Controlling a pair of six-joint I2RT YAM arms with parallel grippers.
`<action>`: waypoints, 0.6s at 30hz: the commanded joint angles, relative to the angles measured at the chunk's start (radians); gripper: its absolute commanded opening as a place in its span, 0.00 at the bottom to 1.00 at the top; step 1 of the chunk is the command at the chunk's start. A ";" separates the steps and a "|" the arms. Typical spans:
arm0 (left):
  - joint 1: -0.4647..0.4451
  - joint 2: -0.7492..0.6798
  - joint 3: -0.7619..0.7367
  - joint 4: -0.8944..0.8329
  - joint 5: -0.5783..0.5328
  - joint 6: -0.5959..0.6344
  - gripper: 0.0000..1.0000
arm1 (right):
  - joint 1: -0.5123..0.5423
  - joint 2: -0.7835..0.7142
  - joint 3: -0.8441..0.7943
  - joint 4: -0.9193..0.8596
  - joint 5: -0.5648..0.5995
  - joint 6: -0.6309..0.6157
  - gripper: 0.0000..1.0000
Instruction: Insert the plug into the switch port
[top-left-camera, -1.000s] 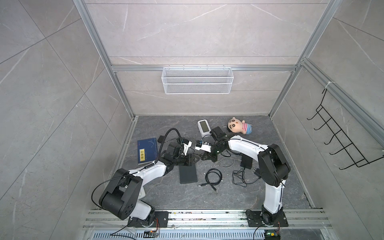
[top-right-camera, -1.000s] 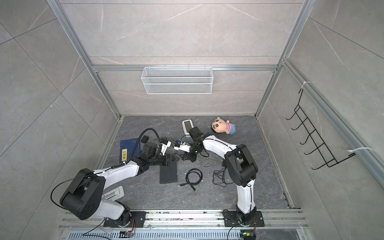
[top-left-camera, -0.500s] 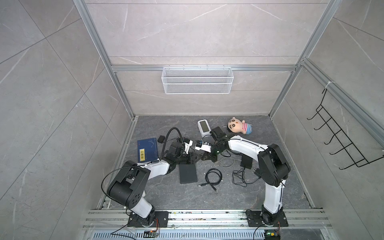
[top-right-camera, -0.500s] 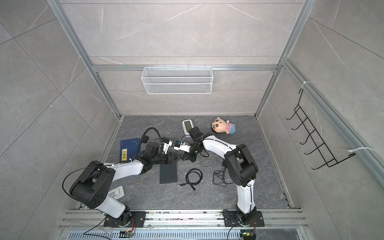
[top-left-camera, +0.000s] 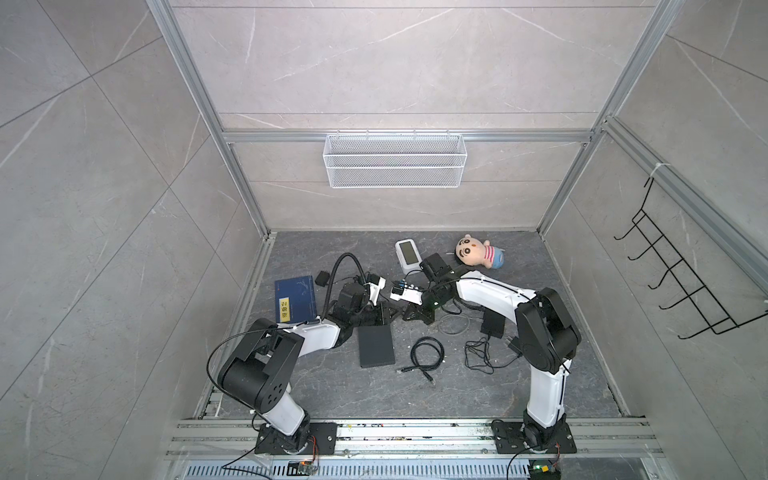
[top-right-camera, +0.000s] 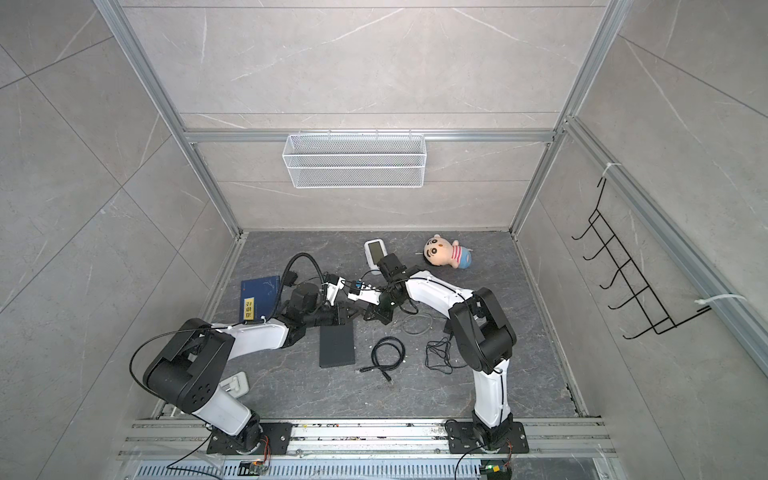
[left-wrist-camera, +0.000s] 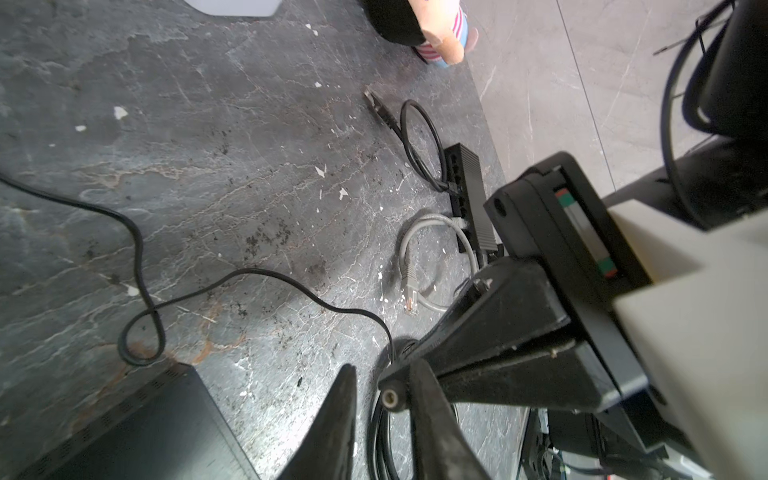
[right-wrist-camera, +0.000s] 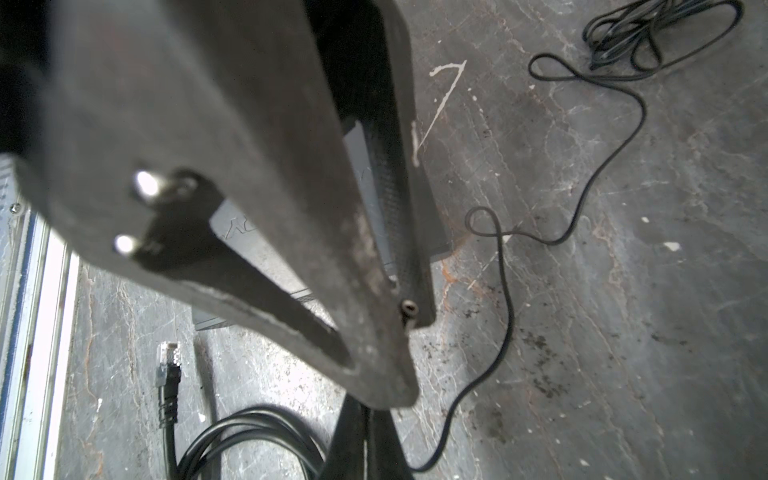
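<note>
The plug (left-wrist-camera: 390, 399) is a small round barrel tip on a thin black cord (left-wrist-camera: 137, 249). It sticks out of my right gripper (right-wrist-camera: 368, 415), which is shut on it. My left gripper (left-wrist-camera: 383, 365) meets it tip to tip above the floor, in both top views (top-left-camera: 390, 312) (top-right-camera: 347, 312). Its jaws are narrowly open around the plug. The plug rests against one finger (left-wrist-camera: 432, 415), and a gap shows to the other finger. The switch (left-wrist-camera: 469, 195) (top-left-camera: 492, 324) is a small black box on the floor beyond the right gripper. A grey cable (left-wrist-camera: 419, 232) and a black one sit in its ports.
A flat black box (top-left-camera: 376, 345) lies just below the grippers. Beside it lies a coiled black network cable (top-left-camera: 426, 357). A tangled thin cord (top-left-camera: 478, 357), a blue book (top-left-camera: 295, 303), a white device (top-left-camera: 407, 253) and a doll (top-left-camera: 478, 253) surround the work spot.
My left gripper's jaws have narrowed around the plug, and the left arm's elbow has swung in closer. The right arm has held still with the plug.
</note>
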 joint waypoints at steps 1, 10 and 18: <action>0.001 0.009 0.011 0.037 0.038 0.009 0.19 | 0.006 -0.011 -0.008 -0.011 -0.019 0.012 0.00; 0.002 0.008 0.005 0.053 0.053 -0.004 0.08 | 0.004 -0.041 -0.052 0.049 0.005 0.040 0.05; 0.003 -0.004 0.005 0.054 0.063 -0.023 0.07 | -0.032 -0.185 -0.277 0.406 -0.081 0.195 0.19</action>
